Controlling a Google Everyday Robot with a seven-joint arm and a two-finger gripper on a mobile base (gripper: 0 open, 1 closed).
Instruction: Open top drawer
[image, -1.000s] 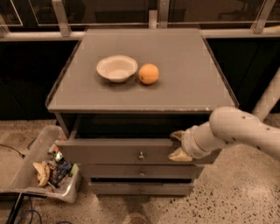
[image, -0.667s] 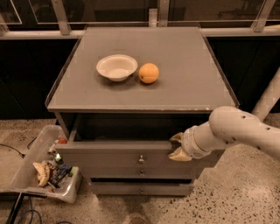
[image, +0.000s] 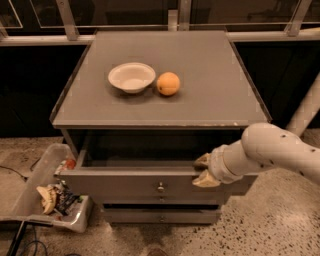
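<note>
Speckled floor (image: 260, 225) lies around a grey cabinet (image: 210, 85) that backs onto a dark glazed rail. On its top I see a bowl (image: 131, 76) and an orange (image: 168, 83), just beside each other, well back from the front edge. The top drawer (image: 125, 184) stands partly out, a dark gap showing behind its front. My gripper (image: 204, 170) is right of the knob (image: 160, 188), at the front's upper lip. One finger is over the lip and the other is against the face, so it is clamped on the panel. The arm (image: 280, 152) comes in from the right. A bin (image: 30, 200) of litter sits against the drawer's left corner. Bare floor lies in front of the lower drawer (image: 160, 215).
</note>
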